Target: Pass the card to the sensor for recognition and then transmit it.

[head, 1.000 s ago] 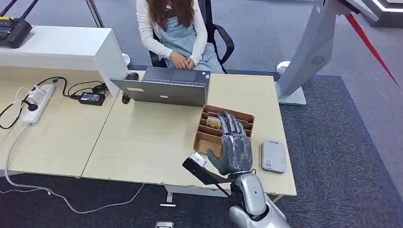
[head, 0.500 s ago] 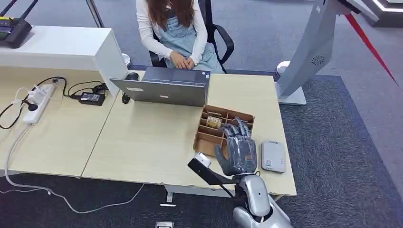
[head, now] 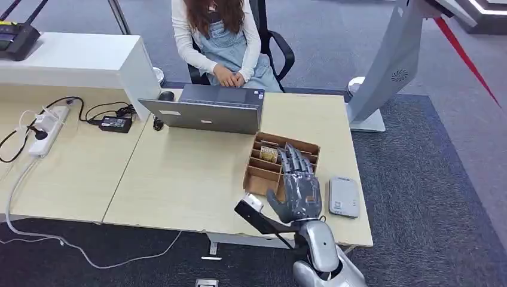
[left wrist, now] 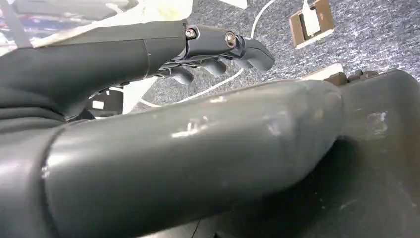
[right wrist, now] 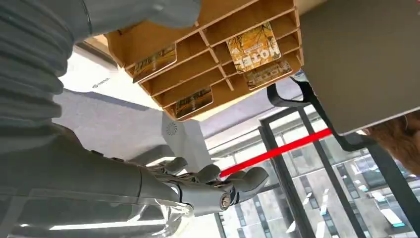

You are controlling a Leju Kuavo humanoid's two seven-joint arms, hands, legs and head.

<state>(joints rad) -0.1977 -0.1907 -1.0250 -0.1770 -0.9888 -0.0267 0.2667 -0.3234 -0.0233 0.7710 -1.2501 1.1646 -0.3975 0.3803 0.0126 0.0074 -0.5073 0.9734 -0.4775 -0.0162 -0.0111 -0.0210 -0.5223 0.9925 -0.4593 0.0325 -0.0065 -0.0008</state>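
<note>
My right hand (head: 297, 190) is flat and wide open, holding nothing. Half a second ago it was in nearly the same place, and its fingers (head: 293, 156) hang over the near part of the brown card box (head: 263, 173). So I think I am lining up to pick a card, and no card is taken yet. The cards (right wrist: 253, 47) sit in the slots of the box, by the right side of the table. The grey sensor (head: 344, 196) lies flat just beside the hand, at the near right corner. My left hand (left wrist: 218, 47) hangs low over the floor with its fingers open, holding nothing. A person (head: 224, 36) sits behind the laptop (head: 206, 113) at the far edge
</note>
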